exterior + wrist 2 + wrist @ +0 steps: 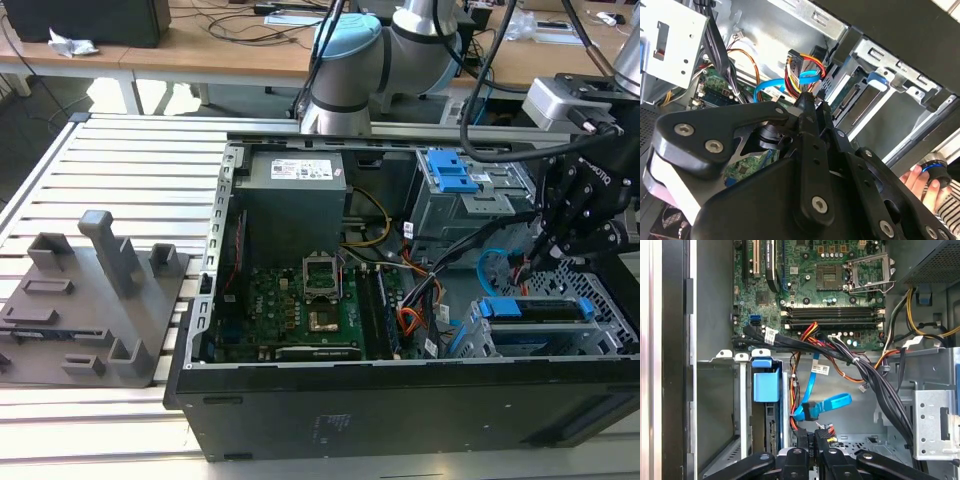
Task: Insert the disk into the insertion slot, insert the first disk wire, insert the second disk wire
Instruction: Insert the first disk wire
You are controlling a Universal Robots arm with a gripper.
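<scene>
Here, fingers [808,445] pinched on the first disk wire [790,75] (dark plug end), beside the second disk wire [832,402]

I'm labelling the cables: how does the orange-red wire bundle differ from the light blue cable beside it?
The first disk wire is several thin orange-red strands; the second disk wire is one smooth light blue band. The first disk wire runs fairly straight, while the second disk wire curves in a loop. Both lie close ahead of the gripper.
</scene>
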